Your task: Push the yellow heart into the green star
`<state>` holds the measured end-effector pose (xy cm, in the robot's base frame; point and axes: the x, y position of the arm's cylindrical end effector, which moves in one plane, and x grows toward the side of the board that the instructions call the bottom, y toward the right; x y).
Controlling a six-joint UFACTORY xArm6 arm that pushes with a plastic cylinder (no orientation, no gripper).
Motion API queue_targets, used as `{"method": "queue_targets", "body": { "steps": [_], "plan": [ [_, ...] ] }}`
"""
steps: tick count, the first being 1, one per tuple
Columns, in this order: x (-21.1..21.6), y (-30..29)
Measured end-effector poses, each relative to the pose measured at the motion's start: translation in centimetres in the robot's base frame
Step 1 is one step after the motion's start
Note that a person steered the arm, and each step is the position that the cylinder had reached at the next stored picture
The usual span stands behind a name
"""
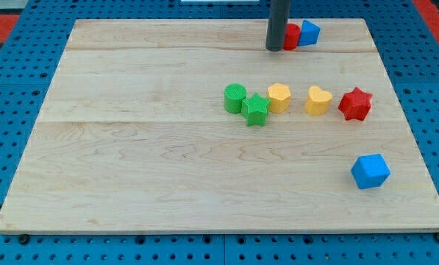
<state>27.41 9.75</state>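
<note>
My tip [275, 48] at top centre, holding nothing (bare rod), touching a red block [292, 35], yellow heart [318, 101] right of centre, green star [255, 110] well apart leftward, yellow hexagon [279, 96] between.

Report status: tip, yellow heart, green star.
My tip at view's top, beside red block. Yellow heart block apart from green star block. Yellow hexagon block sits between.
</note>
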Motion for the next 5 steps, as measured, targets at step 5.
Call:
{"method": "queue_targets", "body": {
  "steps": [5],
  "plan": [
    [9.8,17.8]
  ]
}}
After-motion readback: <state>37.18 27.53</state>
